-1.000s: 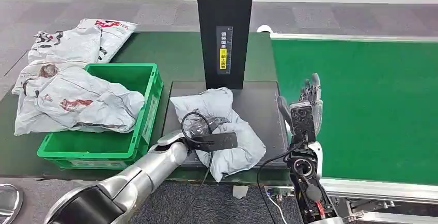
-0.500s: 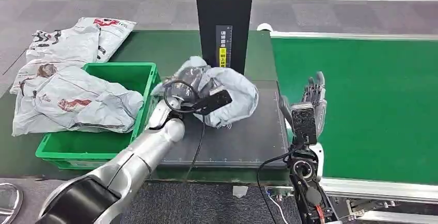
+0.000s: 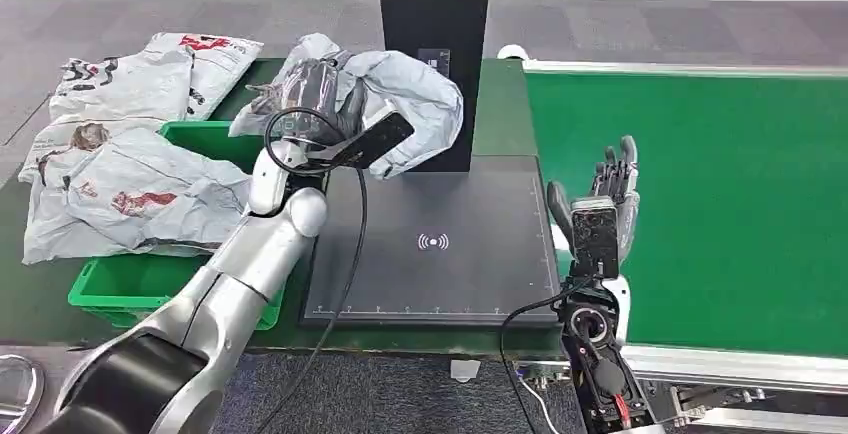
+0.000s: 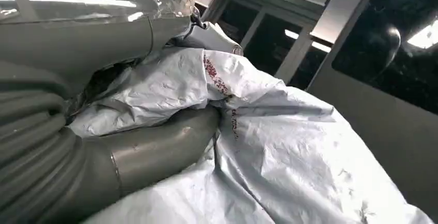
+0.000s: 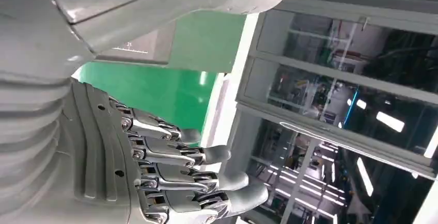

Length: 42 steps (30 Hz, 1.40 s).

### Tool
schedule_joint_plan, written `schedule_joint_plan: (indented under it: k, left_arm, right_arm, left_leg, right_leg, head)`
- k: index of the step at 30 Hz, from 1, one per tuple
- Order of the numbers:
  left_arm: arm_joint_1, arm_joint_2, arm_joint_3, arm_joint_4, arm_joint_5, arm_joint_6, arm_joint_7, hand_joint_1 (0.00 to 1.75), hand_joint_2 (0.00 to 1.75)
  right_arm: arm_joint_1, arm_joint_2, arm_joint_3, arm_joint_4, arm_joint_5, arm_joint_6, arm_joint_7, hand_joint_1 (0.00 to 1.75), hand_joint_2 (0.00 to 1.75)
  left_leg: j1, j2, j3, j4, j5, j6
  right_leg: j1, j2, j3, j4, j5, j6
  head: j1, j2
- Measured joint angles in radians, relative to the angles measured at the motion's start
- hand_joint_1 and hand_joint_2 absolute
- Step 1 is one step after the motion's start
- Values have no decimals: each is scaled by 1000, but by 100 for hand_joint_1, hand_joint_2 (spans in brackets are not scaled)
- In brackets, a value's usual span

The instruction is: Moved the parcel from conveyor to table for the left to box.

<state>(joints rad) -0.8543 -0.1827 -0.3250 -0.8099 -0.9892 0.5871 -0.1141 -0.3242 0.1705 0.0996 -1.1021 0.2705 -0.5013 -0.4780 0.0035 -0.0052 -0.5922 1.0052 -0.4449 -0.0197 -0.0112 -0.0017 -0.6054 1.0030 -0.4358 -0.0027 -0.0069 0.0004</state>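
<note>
Crumpled pale grey plastic parcel (image 3: 400, 94), dark red print along one fold in left wrist view. Bright green plastic crate (image 3: 110, 294). Grey-white mailer bags (image 3: 130, 194) with red and black markings. Matte black scan pad (image 3: 450, 254), small white wireless symbol at centre. Black upright post (image 3: 435, 14), yellow-and-white label. Conveyor belt (image 3: 720, 194) vivid green, white edging. Table (image 3: 340, 94) darker green. Arms silver; right hand (image 3: 610, 194) grey and black.

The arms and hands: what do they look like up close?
Silver, rounded arm tubes darken to black near the body. Black cables loop outside them. Each hand has a grey ribbed cover, and the right hand has dark metal fingers.
</note>
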Motion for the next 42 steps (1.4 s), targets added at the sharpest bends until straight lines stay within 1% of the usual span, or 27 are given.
schedule_joint_plan:
  k: [3, 6, 8, 11, 16, 20, 24, 26, 29, 33, 34, 35, 40, 41, 42]
  left_arm:
    - [0, 3, 6, -6, -38, 37, 19, 175, 175]
    - [7, 15, 36, -21, -145, 89, 73, 175, 175]
    - [23, 27, 74, -56, -268, 106, 117, 175, 175]
    - [45, 57, 149, -61, -430, 106, 224, 175, 175]
    - [43, 133, 254, 75, -532, 76, 368, 175, 175]
    - [33, 189, 297, 197, -571, 25, 452, 175, 175]
    - [16, 227, 309, 289, -570, -70, 455, 175, 175]
    - [12, 235, 325, 329, -547, -122, 427, 175, 175]
    - [11, 247, 344, 371, -542, -184, 441, 175, 175]
    - [13, 260, 363, 408, -541, -214, 451, 175, 175]
    - [13, 261, 366, 415, -541, -215, 451, 47, 175]
    - [13, 263, 369, 420, -541, -216, 450, 0, 175]
    - [13, 267, 389, 441, -524, -211, 481, 0, 175]
    - [13, 269, 401, 444, -507, -194, 479, 0, 0]
    - [13, 269, 416, 446, -476, -168, 453, 0, 0]
  right_arm:
    - [1, 0, 0, 0, 0, -4, 0, 0, 175]
    - [12, 0, -1, -2, 3, -13, 3, 0, 175]
    - [24, 0, -3, -11, 11, -19, 10, 0, 175]
    - [38, 0, -5, -16, 14, -18, 14, 0, 175]
    - [52, 0, -7, -23, 33, 0, 18, 0, 175]
    - [55, 0, -7, -26, 44, 12, 31, 0, 175]
    - [57, 0, -7, -35, 50, 32, 33, 0, 175]
    - [57, 0, -7, -37, 53, 43, 34, 0, 175]
    - [56, 2, -7, -37, 55, 60, 34, 0, 175]
    - [52, 3, -7, -37, 61, 71, 34, 0, 175]
    - [50, 3, -7, -37, 61, 71, 34, 0, 175]
    - [49, 3, -7, -37, 61, 71, 34, 0, 175]
    - [45, 5, -7, -37, 72, 82, 43, 0, 175]
    - [45, 6, -7, -37, 78, 87, 52, 0, 175]
    - [45, 6, -7, -37, 85, 89, 56, 0, 175]
  left_leg:
    - [0, 0, 0, 0, 0, 0]
    - [0, 0, 0, 0, 0, 0]
    - [0, 0, 0, 0, 0, 0]
    - [0, 1, 0, 0, 0, 0]
    - [1, 6, 1, -1, 0, -1]
    - [2, 5, 0, 0, 1, -2]
    - [2, 4, -1, 0, 1, -2]
    - [2, 4, -1, 0, 1, -1]
    - [2, 4, -1, 0, 1, -1]
    - [2, 4, -1, 0, 1, -1]
    - [2, 4, -1, 0, 1, -2]
    - [2, 4, -1, 0, 1, -2]
    - [2, 4, -1, 0, 1, -2]
    - [2, 4, -1, 0, 1, -2]
    - [2, 4, -1, 0, 1, -2]
  right_leg:
    - [0, 0, 0, 0, 0, 0]
    - [0, 0, 0, 0, 0, 0]
    - [0, 1, 0, 0, 0, 0]
    - [1, 1, -1, 0, 0, 0]
    - [1, 6, -2, 1, 1, -2]
    - [2, 5, -3, 1, 1, -2]
    - [1, 4, -2, 1, 1, -2]
    - [0, 4, -2, 1, 1, -2]
    - [0, 5, -2, 0, 1, -2]
    - [1, 5, -3, 0, 1, -2]
    - [1, 4, -3, 0, 1, -2]
    - [1, 5, -3, 1, 1, -2]
    - [1, 5, -3, 1, 1, -2]
    - [1, 5, -3, 1, 1, -2]
    - [1, 5, -3, 1, 1, -2]
  head:
    - [0, 0]
    - [0, 0]
    - [0, 0]
    - [0, 0]
    - [0, 0]
    - [0, 0]
    - [0, 0]
    - [0, 0]
    - [0, 0]
    - [0, 0]
    - [0, 0]
    - [0, 0]
    - [0, 0]
    - [0, 0]
    - [0, 0]
